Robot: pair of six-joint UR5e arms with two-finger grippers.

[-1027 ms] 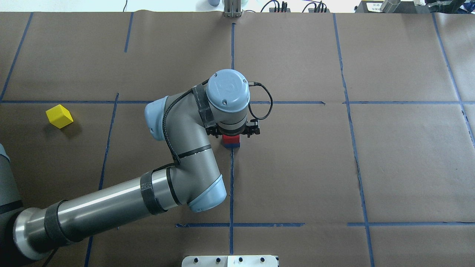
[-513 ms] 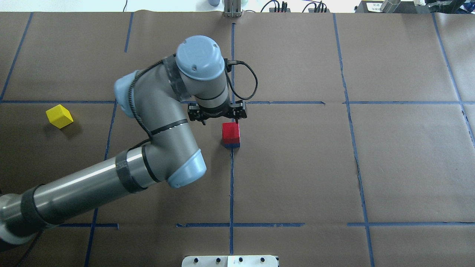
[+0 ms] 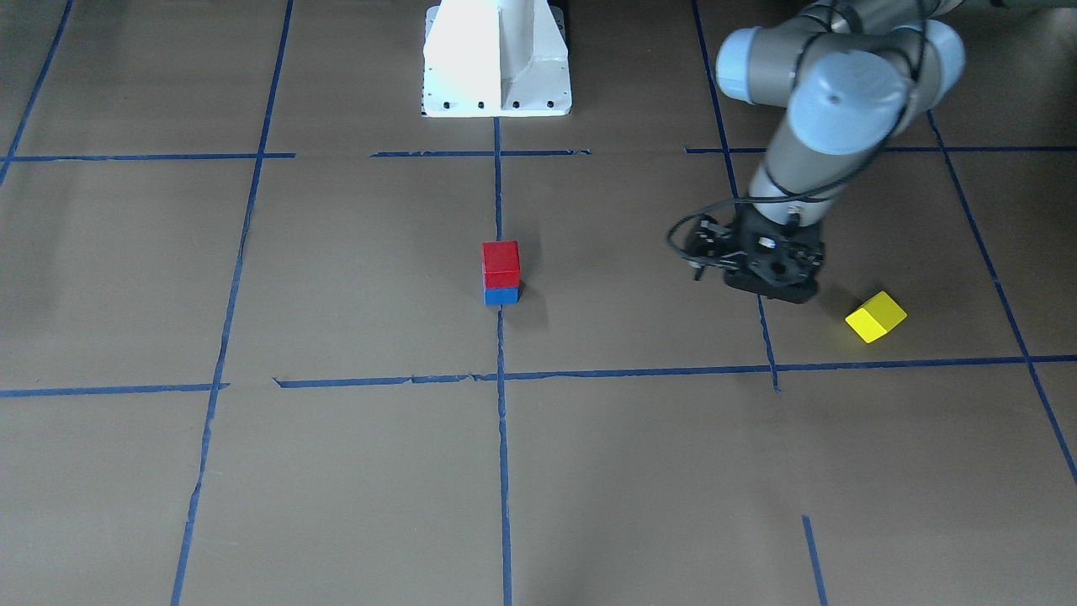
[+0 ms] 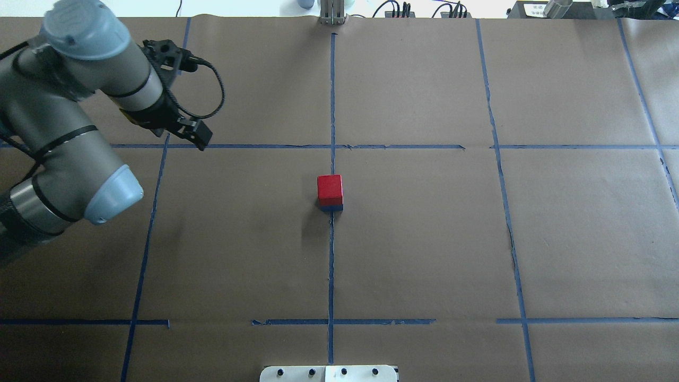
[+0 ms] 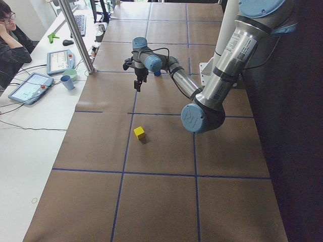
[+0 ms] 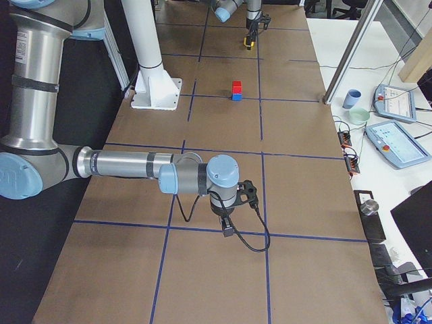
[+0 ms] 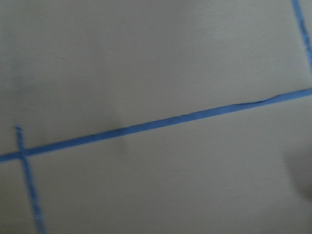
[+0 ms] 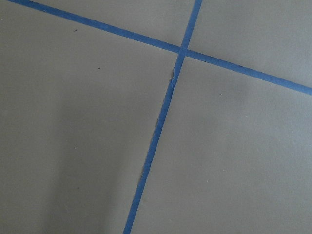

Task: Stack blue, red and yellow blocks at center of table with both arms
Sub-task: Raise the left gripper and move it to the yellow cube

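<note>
Red block [image 4: 330, 187] sits squarely on the blue block [image 4: 331, 208] at the middle of the desk [image 4: 424, 249], on a blue tape line. The two blocks make a neat small tower, and nothing touches it.

Yellow block [image 3: 876, 316] lies alone on the robot's left part of the desk, well apart from the tower and turned at an angle to the tape lines. In the overhead view the left arm hides it.

The left gripper [image 3: 761, 282] hangs over the desk near the yellow block, pointing down, but it does not touch the block. It appears spread wide and it carries nothing. Its wrist camera sees only brown paper and tape, and that picture is blurred.

The right gripper [image 6: 228, 226] is held high near a tape crossing on the robot's right end of the desk, far from all blocks. Whether it is wide or narrow I cannot tell.
</note>
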